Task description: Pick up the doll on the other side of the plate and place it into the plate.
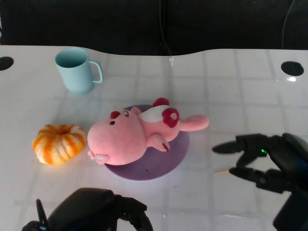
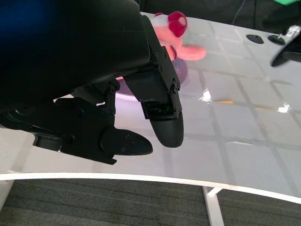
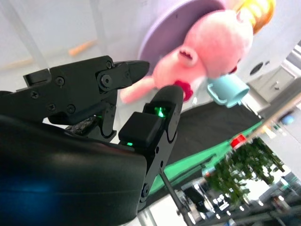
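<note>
A pink plush doll (image 1: 134, 133) with red feet lies across the purple plate (image 1: 166, 163) in the middle of the table, its long pink limb reaching over the plate's right rim. The doll (image 3: 214, 49) and plate (image 3: 174, 19) also show in the right wrist view, and the doll (image 2: 176, 35) again in the left wrist view. My right hand (image 1: 262, 161) hovers to the right of the plate, fingers apart, holding nothing. My left hand (image 1: 96, 211) sits low at the table's front edge, holding nothing, fingers (image 2: 162, 113) spread.
A light blue mug (image 1: 76, 70) stands at the back left. An orange plush pumpkin (image 1: 58, 143) lies left of the plate. A small orange stick (image 1: 222, 171) lies on the table under my right hand. Two black holes (image 1: 292, 68) sit near the table's far corners.
</note>
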